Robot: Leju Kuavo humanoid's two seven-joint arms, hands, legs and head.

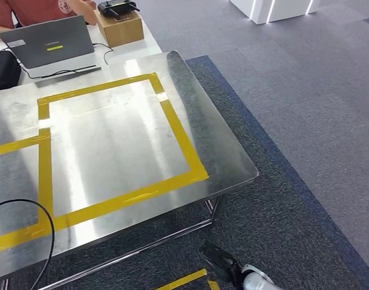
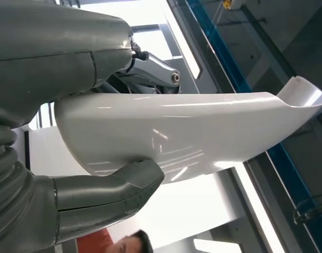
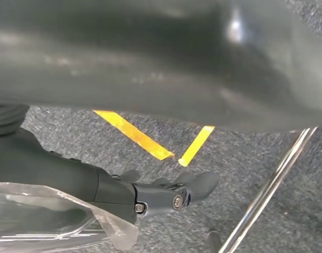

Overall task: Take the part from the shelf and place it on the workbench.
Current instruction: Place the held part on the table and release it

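Note:
In the left wrist view, a long, glossy white curved part point(image 2: 183, 132) lies in my left hand point(image 2: 48, 68). The grey thumb point(image 2: 111, 190) presses one side and the darker fingers point(image 2: 151, 68) back the other. The steel workbench point(image 1: 219, 151) stretches ahead in the head view, marked with a yellow tape rectangle point(image 1: 182, 142) whose inside is bare. My right hand point(image 1: 221, 263) hangs low beside the bench's near right corner, above the carpet. Its dark fingers point(image 3: 171, 196) are stretched out with nothing in them.
A laptop point(image 1: 48, 42), a cardboard box point(image 1: 120, 27) with a black device on it, and a seated person point(image 1: 36, 9) are at the far end. A black cable point(image 1: 45, 217) loops over the bench's near left. Yellow tape point(image 3: 131, 134) marks the carpet near a bench leg point(image 3: 267, 190).

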